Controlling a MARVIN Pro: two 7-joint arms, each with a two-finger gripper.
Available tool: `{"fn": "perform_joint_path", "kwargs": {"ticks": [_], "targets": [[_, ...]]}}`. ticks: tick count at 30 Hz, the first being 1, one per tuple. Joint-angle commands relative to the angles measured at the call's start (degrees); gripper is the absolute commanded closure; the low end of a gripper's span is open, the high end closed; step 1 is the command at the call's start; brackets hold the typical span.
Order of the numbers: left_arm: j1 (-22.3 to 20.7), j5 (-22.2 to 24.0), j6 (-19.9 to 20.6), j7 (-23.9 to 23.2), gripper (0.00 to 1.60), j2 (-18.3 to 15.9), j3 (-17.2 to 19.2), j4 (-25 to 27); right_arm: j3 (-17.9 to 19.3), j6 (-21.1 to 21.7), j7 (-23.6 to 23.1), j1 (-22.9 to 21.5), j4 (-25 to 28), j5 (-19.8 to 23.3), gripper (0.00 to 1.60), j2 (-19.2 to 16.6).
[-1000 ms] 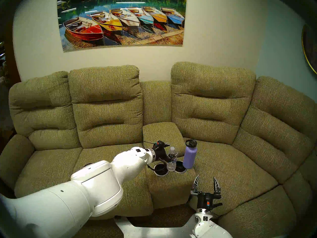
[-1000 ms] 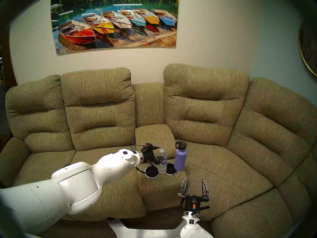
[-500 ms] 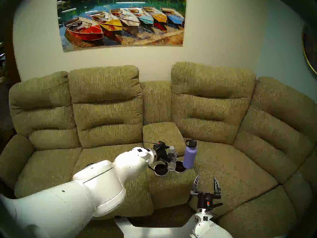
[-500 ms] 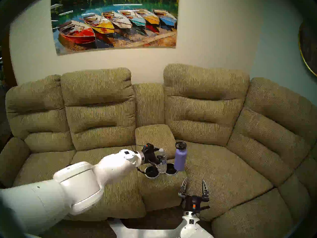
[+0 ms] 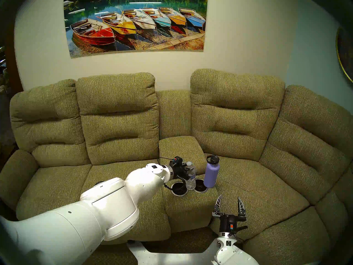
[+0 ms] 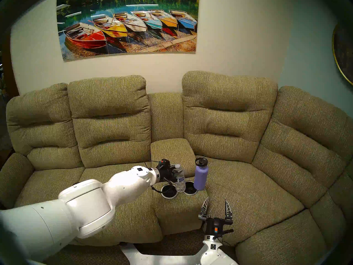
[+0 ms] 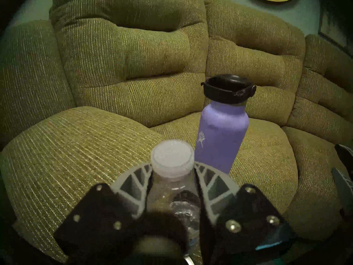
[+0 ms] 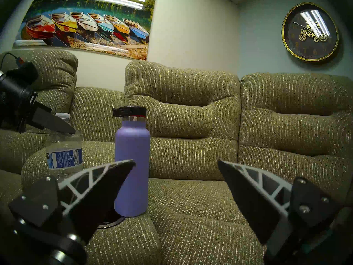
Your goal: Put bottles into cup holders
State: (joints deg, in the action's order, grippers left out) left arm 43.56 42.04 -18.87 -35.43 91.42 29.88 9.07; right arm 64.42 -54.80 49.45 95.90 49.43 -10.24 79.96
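Observation:
The clear water bottle stands upright between the two black cup holders in the sofa's centre console. My left gripper is shut on its neck just under the white cap, one finger on each side. The lavender flask with its black lid stands just right of the right cup holder, untouched; it also shows in the left wrist view and the right wrist view. My right gripper is open and empty, in front of the flask.
The olive-green sofa's padded console lid rises behind the cup holders. The seat cushion lies right of the flask. A boat picture and a wall clock hang above.
My left gripper rolled, came down slightly, and closed on the water bottle's neck. The bottle's top leaned slightly left. The right arm and the flask have not moved.

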Motion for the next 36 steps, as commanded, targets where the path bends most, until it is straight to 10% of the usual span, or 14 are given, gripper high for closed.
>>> {"fn": "perform_joint_path", "kwargs": {"ticks": [1,36], "targets": [[-0.1,-0.4,-2.2,-3.7,1.60,-3.4,-0.4,-0.2,0.0,-0.2,0.1,-0.1,0.5,0.0,0.00,0.2],[1.0,-1.2,-9.3,-13.0,1.60,-7.3,-1.0,-0.8,0.0,-0.2,0.1,-0.1,0.6,-0.1,0.00,0.2]]}}
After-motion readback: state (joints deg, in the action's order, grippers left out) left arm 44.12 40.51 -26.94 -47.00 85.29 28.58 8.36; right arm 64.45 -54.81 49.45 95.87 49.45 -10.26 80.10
